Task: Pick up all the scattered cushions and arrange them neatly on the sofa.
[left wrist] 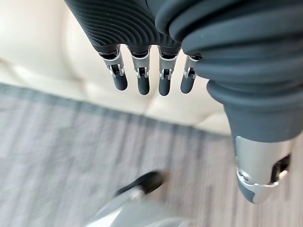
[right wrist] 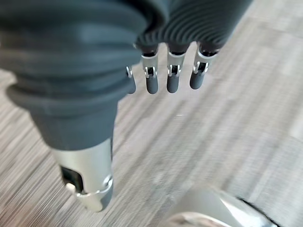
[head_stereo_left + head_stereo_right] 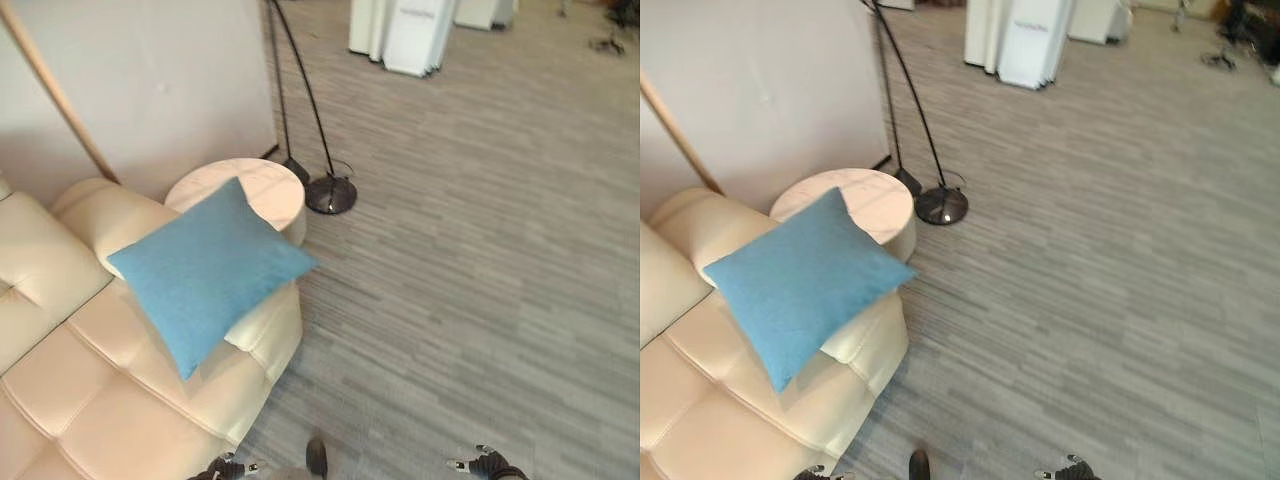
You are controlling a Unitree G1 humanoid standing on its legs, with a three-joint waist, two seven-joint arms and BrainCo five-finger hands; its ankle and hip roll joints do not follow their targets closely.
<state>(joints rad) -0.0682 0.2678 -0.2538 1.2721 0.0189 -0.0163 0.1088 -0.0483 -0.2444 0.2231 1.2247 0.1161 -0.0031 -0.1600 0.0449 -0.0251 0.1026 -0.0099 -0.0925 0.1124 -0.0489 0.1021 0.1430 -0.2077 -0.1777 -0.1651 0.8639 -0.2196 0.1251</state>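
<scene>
The left hand (image 1: 156, 71) hangs low at the robot's side, fingers (image 1: 143, 80) straight and slack, thumb (image 1: 258, 170) apart from them, holding nothing. Past its fingertips lies the cream edge of the sofa (image 1: 42, 52), with the grey carpet (image 1: 57, 142) below it. In the head view the same hand just peeks in at the bottom edge (image 3: 228, 468), close by the sofa's front corner.

The right hand (image 2: 173, 71) hangs the same way — fingers (image 2: 173, 81) loose and straight, thumb (image 2: 90, 184) out to one side, empty. Only carpet (image 2: 227, 109) shows beyond it. From the head it appears at the bottom edge (image 3: 485, 464), over the open floor and well apart from the sofa.

Out from the hands, the blue cushion (image 3: 205, 268) sits on the sofa's (image 3: 90, 380) end, tilted like a diamond and leaning across the padded armrest (image 3: 105, 215), one corner poking out past the sofa's edge towards the floor. Neither hand is near it.

Just behind the armrest stands a round pale side table (image 3: 270, 190), the cushion's upper corner overlapping its rim from this angle. Beside the table rests the dark round base of a floor lamp (image 3: 331, 194), its thin black stem arching up and away. A slanted wooden pole (image 3: 60, 95) leans along the white wall (image 3: 170, 80) behind the sofa — and far off across the carpet stand some white panels (image 3: 405, 35).
</scene>
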